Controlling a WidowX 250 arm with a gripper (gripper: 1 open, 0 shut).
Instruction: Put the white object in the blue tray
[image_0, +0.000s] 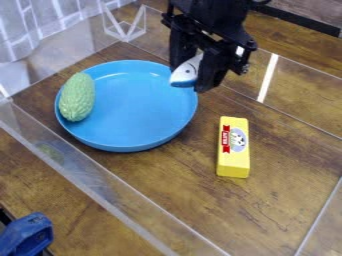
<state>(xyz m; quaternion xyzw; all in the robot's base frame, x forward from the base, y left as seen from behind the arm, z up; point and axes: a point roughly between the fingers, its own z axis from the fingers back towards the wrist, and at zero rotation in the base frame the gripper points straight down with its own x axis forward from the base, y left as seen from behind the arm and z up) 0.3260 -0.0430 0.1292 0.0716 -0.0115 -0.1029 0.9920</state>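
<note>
The black robot gripper (195, 72) is seen pointing downward, its fingers clamped on the small white plastic fish-shaped toy (186, 71), which is held in the air above the far right rim of the large round bright-blue plate (134, 118). The toy is not in contact with the plate. A green oval textured object (76, 95) is laid on the left edge of the plate, partly over its raised rim. A yellow rectangular block (234, 146) is set on the brown wooden table (160, 210) just to the right of the plate, apart from it. A red-and-white label is carried on the block's upper face, with small dark marks on it; the writing is too small to be read. No other lettering can be made out.
</note>
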